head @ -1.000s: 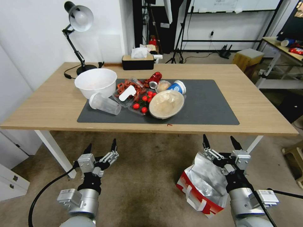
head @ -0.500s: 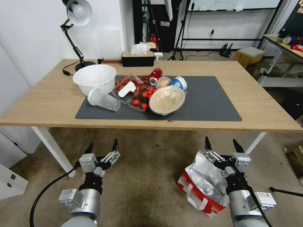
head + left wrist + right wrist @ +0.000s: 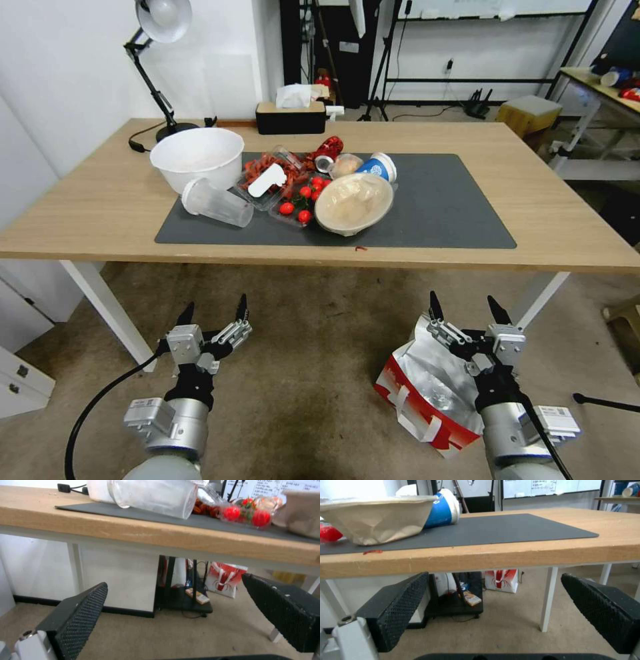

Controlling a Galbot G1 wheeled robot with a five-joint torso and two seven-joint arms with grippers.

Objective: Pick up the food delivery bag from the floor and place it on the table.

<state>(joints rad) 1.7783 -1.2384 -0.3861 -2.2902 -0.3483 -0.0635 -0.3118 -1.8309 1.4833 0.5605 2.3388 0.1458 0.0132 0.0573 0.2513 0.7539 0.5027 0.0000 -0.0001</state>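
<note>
Left gripper [image 3: 212,314] spread wide, right gripper [image 3: 463,309] spread wide, arms forward

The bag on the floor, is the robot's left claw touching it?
Apart. The head view shows the open left gripper well to the left of the bag, with a stretch of floor between them.

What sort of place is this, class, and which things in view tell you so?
Probably a robotics lab or studio workspace: tripod stands by the far wall, a whiteboard with writing, and a staged table of food containers.
</note>
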